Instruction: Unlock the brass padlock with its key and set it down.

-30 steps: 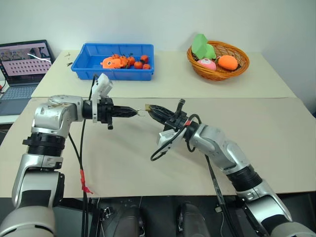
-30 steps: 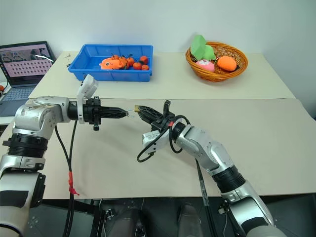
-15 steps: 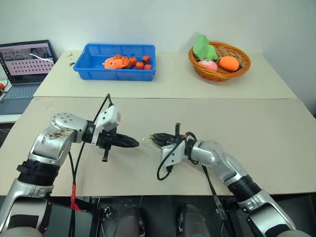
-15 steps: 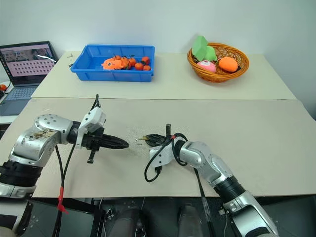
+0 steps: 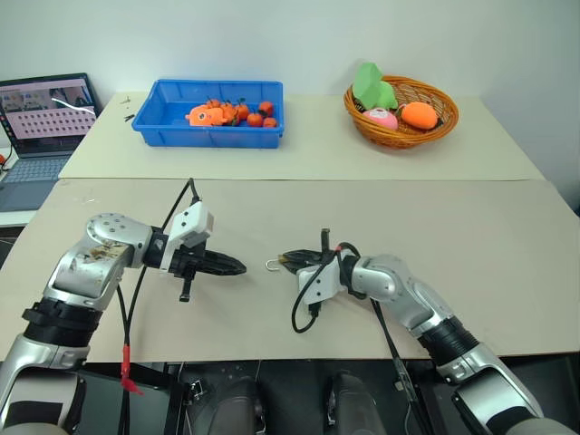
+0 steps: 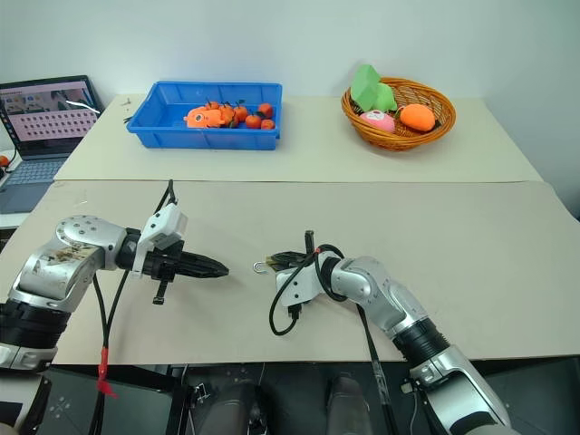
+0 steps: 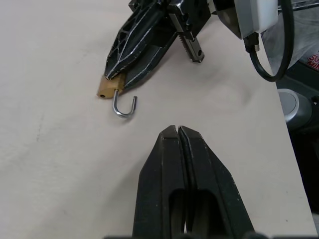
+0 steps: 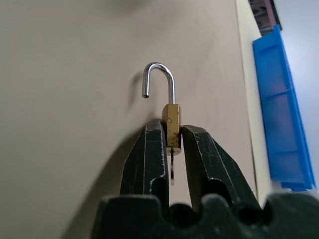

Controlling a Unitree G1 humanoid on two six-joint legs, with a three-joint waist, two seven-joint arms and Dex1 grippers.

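Beige tables [image 5: 507, 227] fill the scene, one near the robot and one behind it, against a pale wall. On the far table stand a blue bin [image 5: 208, 113] with small orange and red things inside, and a wicker basket [image 5: 401, 113] with a green, a pink and an orange thing. An open laptop [image 5: 41, 127] stands at the far left edge.

Low over the near table, the right gripper [image 8: 171, 130] points toward the robot's left. Its two black fingers [image 8: 149, 149] stand a little apart, and the brass padlock [image 8: 172, 124] sits between their tips. The fingers press or nearly press on the two flat sides of the golden body; I cannot tell for sure if the grip is firm. The front part of the body and the silvery shackle [image 8: 158, 79] stick out beyond the fingertips. The shackle is swung open: one leg is in the body, the other end is free. Behind the body, in the gap between the fingers, a thin ring [image 8: 172, 169] hangs from the bottom of the padlock, where the key would be; the key itself is too hidden to see clearly. In the left wrist view the padlock [image 7: 108, 88] lies at the tip of the right gripper, on or just above the table surface.

The left gripper [image 7: 178, 130] has its fingers pressed fully together and holds nothing. It points toward the padlock, near it but clearly apart, with bare table between the fingertips and the open shackle
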